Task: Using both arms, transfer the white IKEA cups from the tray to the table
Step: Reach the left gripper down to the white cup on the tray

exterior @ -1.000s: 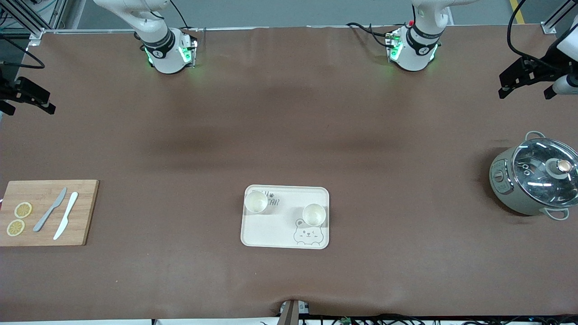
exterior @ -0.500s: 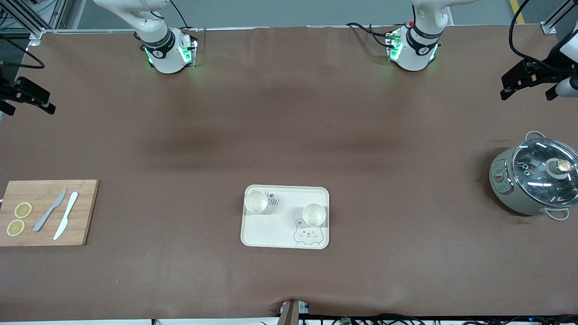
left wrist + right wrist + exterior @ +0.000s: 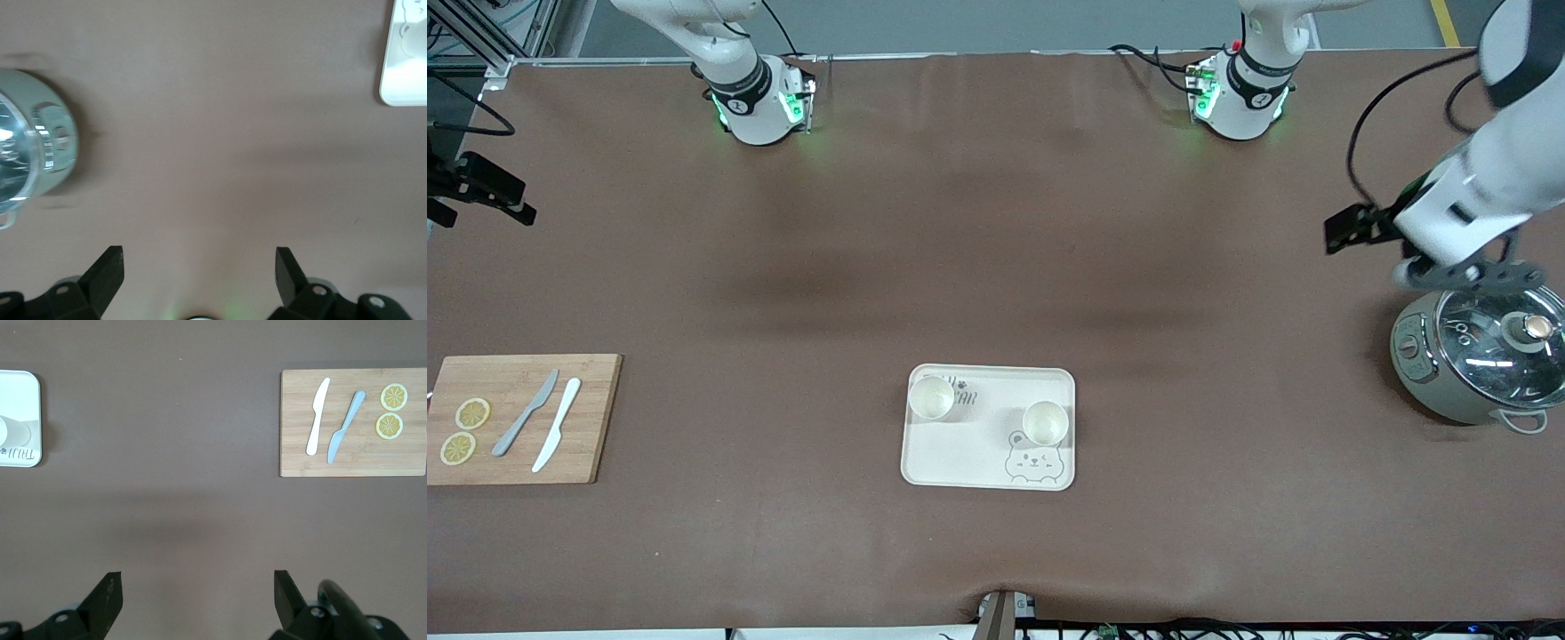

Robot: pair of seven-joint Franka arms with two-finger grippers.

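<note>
Two white cups (image 3: 931,396) (image 3: 1045,422) stand on the bear tray (image 3: 960,453). Left gripper (image 3: 199,267) and right gripper (image 3: 197,590) hover toward their own ends of the surface from the tray, jaws spread, gripping nothing.

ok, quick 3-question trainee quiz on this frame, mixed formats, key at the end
1. True or false: both white cups stand on the bear tray.
2. The left gripper hovers beside which item? A) cutting board B) lidded pot C) tray
3. Fill in: two knives and two ____ slices lie on the cutting board.

Key: 1 true. 2 B, the lidded pot. 3 lemon.
</note>
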